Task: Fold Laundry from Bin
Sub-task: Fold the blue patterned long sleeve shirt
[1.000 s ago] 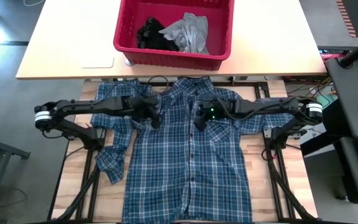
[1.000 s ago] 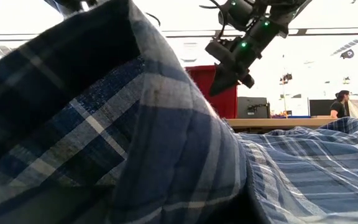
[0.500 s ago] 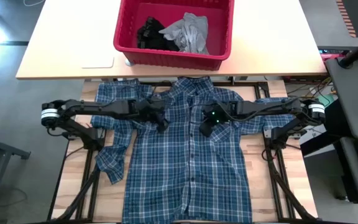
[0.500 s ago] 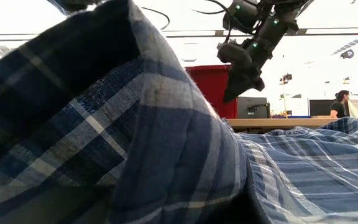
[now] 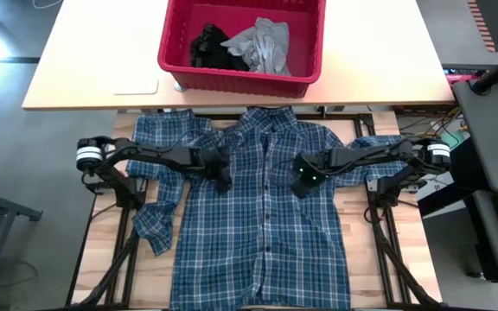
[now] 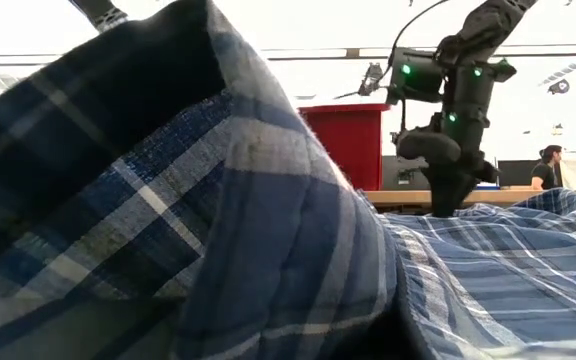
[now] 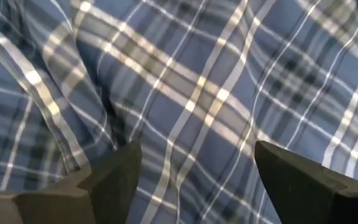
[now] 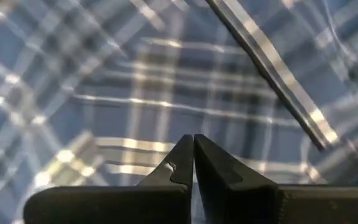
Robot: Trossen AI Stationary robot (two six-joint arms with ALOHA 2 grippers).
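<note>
- Blue-and-white plaid button shirt is lying spread front-up across the wooden work table, collar pointing toward the far side, hem at the near edge; in the low view a fold of it is filling most of the frame right by the lens.
- One sleeve is lying bunched and folded back off the shirt's left side; the other is running out under the right arm.
- Left gripper is sitting low over the shirt's left chest, fingers spread apart, nothing between them, only plaid cloth showing in the gap in the left wrist view.
- Right gripper is pointing down onto the right chest panel, fingers pressed together with no cloth caught between them; whether the tips are touching the fabric, cannot tell.
- Red rectangular plastic tub is sitting on the light tabletop beyond the shirt collar, well apart from both grippers.
- Inside it, crumpled light grey T-shirt is lying beside a small black garment.
- Person is standing far back in the room.
</note>
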